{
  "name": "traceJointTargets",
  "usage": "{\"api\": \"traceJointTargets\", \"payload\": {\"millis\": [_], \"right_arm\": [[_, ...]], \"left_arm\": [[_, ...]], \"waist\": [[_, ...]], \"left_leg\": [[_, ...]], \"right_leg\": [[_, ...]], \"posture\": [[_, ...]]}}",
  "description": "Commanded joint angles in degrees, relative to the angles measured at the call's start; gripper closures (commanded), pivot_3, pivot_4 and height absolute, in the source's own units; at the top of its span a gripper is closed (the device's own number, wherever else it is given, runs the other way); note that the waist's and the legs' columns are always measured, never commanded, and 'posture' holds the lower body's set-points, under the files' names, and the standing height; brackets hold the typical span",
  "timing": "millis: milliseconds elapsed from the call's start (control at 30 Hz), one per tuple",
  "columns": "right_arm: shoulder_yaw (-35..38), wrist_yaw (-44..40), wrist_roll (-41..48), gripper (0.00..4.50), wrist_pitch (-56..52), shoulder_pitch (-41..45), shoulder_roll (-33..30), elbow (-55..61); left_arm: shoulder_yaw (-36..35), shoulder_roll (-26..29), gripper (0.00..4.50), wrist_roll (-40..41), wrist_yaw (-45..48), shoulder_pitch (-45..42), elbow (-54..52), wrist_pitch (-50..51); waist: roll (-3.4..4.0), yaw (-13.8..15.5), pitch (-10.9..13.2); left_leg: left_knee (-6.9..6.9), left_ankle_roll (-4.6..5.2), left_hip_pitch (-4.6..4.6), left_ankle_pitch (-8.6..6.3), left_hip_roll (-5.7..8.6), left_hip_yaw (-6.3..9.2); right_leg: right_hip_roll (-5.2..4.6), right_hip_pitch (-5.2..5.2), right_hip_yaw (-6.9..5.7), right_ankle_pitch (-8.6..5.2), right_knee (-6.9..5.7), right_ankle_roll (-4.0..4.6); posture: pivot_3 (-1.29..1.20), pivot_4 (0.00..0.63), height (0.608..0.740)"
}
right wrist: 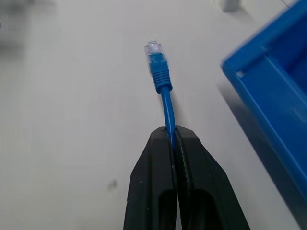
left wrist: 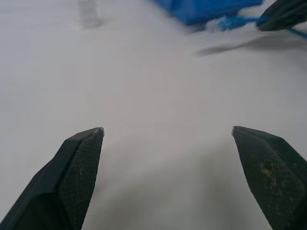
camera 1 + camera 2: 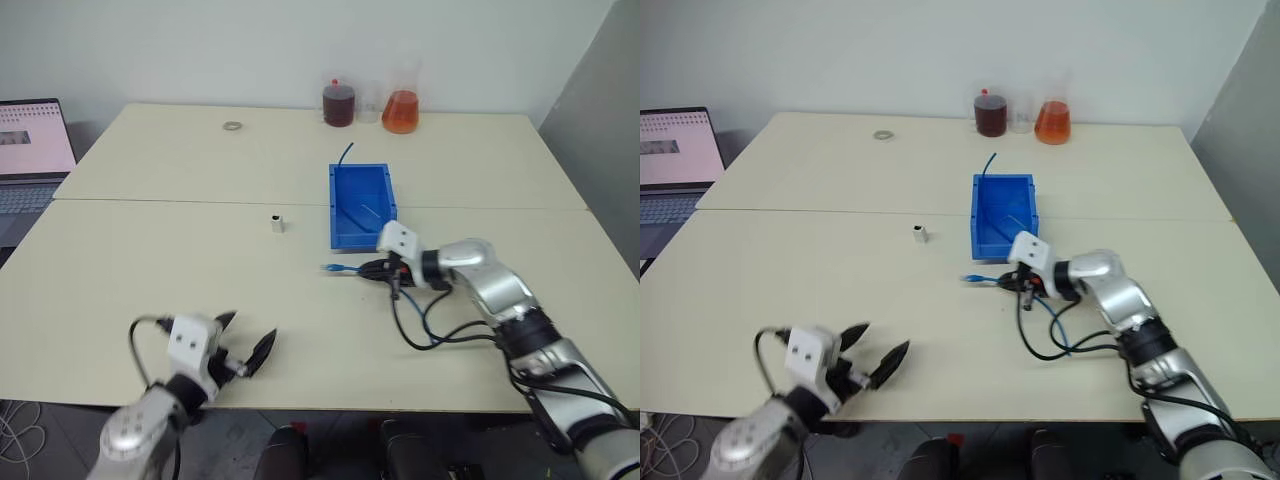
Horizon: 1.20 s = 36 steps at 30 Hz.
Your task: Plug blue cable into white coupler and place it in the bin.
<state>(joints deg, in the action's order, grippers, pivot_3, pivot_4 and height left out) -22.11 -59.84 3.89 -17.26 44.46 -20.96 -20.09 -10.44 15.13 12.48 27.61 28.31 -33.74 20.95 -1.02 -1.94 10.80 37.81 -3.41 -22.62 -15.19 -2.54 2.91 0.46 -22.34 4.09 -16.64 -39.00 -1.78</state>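
Nearest the camera, the left gripper (image 3: 245, 345) hangs over the table's (image 3: 150, 270) near edge, toward its left corner, with its two black fingers spread wide and nothing between them. In the left wrist view the fingertips (image 2: 88, 143) stand well apart over bare tabletop. Farther in, right of the middle, the right gripper (image 3: 372, 269) points left just off the near end of the bin (image 3: 345, 215), its fingers pinched tight on the cable (image 1: 166, 103). A short length of cable juts out past the fingertips, ending in the clear plug (image 1: 153, 49), which sits just above or on the table; contact cannot be told. Behind the gripper the cable loops back along the right arm, close to the black arm cables. The bin lies lengthwise near the table's centre, and a thin blue strand rises from its far left corner. The coupler (image 3: 277, 222) stands alone on the table, left of the bin and well apart from the plug. Along the far edge stand two flasks (image 3: 339, 103), one dark red and one orange, and a small ring (image 3: 233, 126) lies toward the far left. A laptop (image 3: 30, 150) sits beyond the table's left edge.
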Motion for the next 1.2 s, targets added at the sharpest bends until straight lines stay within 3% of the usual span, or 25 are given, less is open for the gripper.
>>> {"api": "traceJointTargets", "payload": {"millis": [33, 300, 500, 733, 933, 1000, 1133, 1200], "right_arm": [[-1.0, -2.0, -1.1, 4.44, 2.3, 3.4, 2.4, -3.8], [-2.6, -4.6, -2.8, 4.44, 3.4, 4.0, 4.3, -7.0], [-2.1, -4.9, -2.9, 3.24, 2.8, 3.7, 4.6, -7.7], [-1.3, -4.8, -2.5, 1.37, 2.1, 2.9, 3.8, -6.4], [-0.5, -4.5, -2.1, 0.1, 0.2, 1.3, 2.8, -2.8], [0.4, -3.9, -1.7, 0.02, -1.0, 0.7, 1.9, -0.4], [8.9, -8.2, 8.0, 0.02, -15.0, -3.2, -6.4, 15.9], [12.5, -8.4, 12.2, 0.02, -19.9, -5.3, -9.3, 21.6]], "left_arm": [[3.7, -3.9, 0.0, -2.5, -5.1, 2.5, -3.8, -4.8], [4.9, -5.6, 0.0, -2.4, -9.7, 1.6, -3.6, -6.1], [4.6, -4.4, 0.0, -1.4, -9.3, 2.6, -3.5, -6.3], [4.2, -3.7, 0.0, -0.4, -9.6, 0.6, -3.1, -5.4], [4.4, -2.5, 0.0, 0.1, -8.5, -0.5, -2.8, -4.9], [3.3, -0.8, 0.0, 1.3, -7.1, -1.6, -3.0, -3.8], [-0.5, 16.3, 0.0, 10.0, 10.6, -17.4, 5.6, 2.8], [0.7, 21.3, 0.0, 10.8, 16.6, -25.3, 13.1, 1.9]], "waist": [[0.01, 0.0, 0.0], [0.01, -0.8, 0.0], [0.01, -1.5, 0.0], [0.01, -1.5, 0.0], [0.01, -1.4, 0.0], [0.01, -1.3, 0.0], [0.11, 0.0, 0.1], [0.3, 1.2, 0.2]], "left_leg": [[0.0, 0.0, -0.01, 0.0, 0.05, 0.01], [0.0, 0.13, -0.07, -0.21, 0.3, -0.15], [0.0, 0.14, -0.01, -0.21, 0.11, -0.09], [0.0, 0.14, -0.02, -0.21, 0.01, -0.02], [0.03, 0.14, 0.0, -0.21, 0.02, -0.02], [0.03, 0.13, 0.0, -0.21, 0.01, 0.01], [0.09, 0.12, -0.07, -0.19, 0.02, 0.25], [0.11, 0.11, -0.18, -0.15, 0.05, 0.47]], "right_leg": [[0.0, 0.01, -0.01, 0.0, 0.01, 0.0], [-0.09, -0.05, 0.03, -0.01, 0.1, 0.0], [0.17, -0.07, 0.02, -0.03, 0.0, 0.04], [0.3, -0.06, 0.0, -0.05, -0.02, 0.07], [0.3, -0.04, 0.01, -0.04, -0.04, 0.07], [0.32, -0.04, -0.02, -0.05, -0.07, 0.07], [0.36, -0.09, -0.17, -0.08, -0.2, 0.13], [0.42, -0.19, -0.47, -0.1, -0.38, 0.22]], "posture": [[0.0, 0.15, 0.74], [0.0, 0.15, 0.74], [0.0, 0.15, 0.74], [0.0, 0.15, 0.74], [0.0, 0.15, 0.74], [0.0, 0.15, 0.74], [0.0, 0.15, 0.74], [0.0, 0.15, 0.74]]}}
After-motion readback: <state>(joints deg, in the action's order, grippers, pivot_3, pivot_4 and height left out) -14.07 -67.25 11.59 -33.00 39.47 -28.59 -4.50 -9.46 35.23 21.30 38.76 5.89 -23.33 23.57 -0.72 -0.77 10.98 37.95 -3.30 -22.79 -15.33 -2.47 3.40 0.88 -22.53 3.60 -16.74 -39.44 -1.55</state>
